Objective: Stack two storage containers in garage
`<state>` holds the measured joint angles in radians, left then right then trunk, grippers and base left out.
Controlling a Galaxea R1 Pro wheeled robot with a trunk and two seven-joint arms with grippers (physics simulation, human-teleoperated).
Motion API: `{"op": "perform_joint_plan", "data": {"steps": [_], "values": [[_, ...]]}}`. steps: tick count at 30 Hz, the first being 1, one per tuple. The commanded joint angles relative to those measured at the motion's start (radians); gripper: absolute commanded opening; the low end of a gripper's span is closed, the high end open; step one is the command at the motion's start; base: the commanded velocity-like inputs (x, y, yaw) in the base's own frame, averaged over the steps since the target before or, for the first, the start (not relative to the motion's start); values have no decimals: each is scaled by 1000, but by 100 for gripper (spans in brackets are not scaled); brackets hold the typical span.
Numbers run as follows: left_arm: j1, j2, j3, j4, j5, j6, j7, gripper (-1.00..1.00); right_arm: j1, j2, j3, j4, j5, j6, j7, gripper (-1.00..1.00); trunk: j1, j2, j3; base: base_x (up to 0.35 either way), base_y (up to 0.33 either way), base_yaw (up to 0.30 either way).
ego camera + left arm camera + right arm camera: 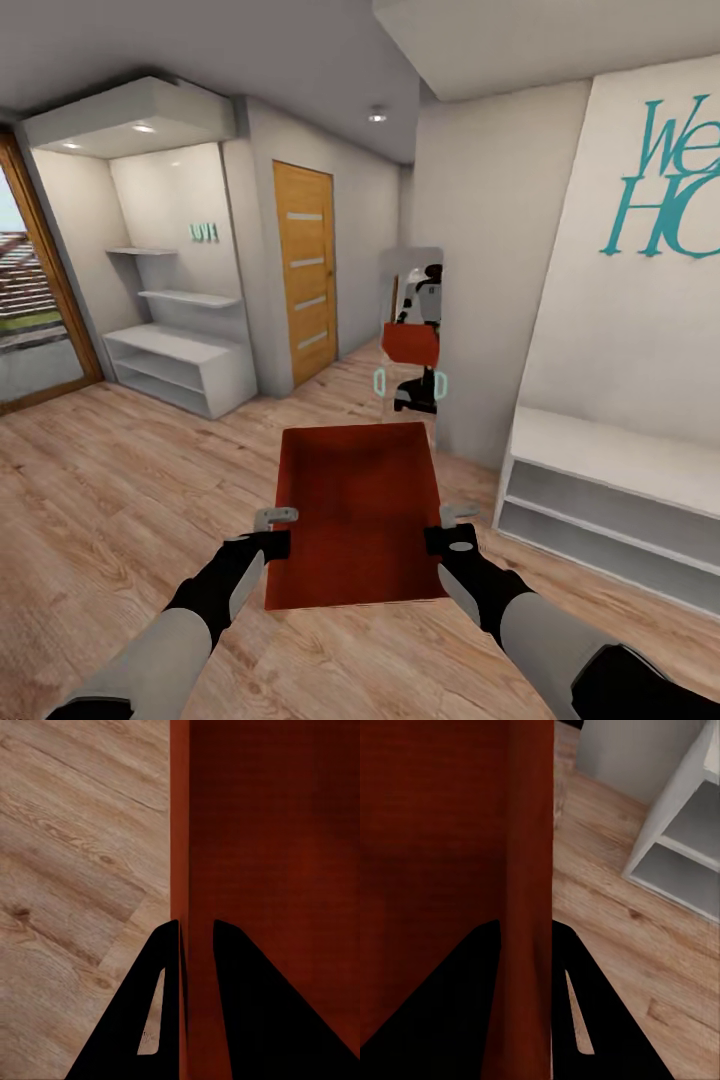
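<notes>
I hold one orange-red storage container (360, 510) level in front of me, above the light wood plank flooring (130, 500). My left gripper (275, 530) is shut on its left wall, and the left wrist view shows the black fingers (196, 922) pinching that wall (180, 832). On the opposite wall my right gripper (455, 525) is shut, its fingers (526, 922) clamped over the rim (529, 832). The bin's smooth inside is empty. The garage is out of view.
A tall mirror (412, 335) straight ahead reflects me and the bin. A wooden door (305, 285) stands to its left. White shelving (180, 370) fills the left alcove beside a glass door (30, 300). A low white shelf bench (610, 500) lines the right wall.
</notes>
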<state>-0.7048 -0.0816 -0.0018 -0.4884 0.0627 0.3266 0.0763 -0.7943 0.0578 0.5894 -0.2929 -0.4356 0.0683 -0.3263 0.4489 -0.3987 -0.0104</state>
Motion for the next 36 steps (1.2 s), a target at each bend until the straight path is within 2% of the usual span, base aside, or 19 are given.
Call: {"op": "perform_joint_plan", "data": {"steps": [1,27,36], "values": [[1,0,-17,4,17,5,11,-100,-2,-1,-8,-5,15,7,-8,-100,1,-1,-1,323,0,224],[1,0,-17,4,15,5,11,-100,-2,-1,-8,-5,15,7,-8,-100,1,-1,-1,323,0,6],[1,0,-17,4,15,5,11,-100,-2,-1,-8,-5,17,7,-8,-100,1,-1,-1,323,0,199]]}}
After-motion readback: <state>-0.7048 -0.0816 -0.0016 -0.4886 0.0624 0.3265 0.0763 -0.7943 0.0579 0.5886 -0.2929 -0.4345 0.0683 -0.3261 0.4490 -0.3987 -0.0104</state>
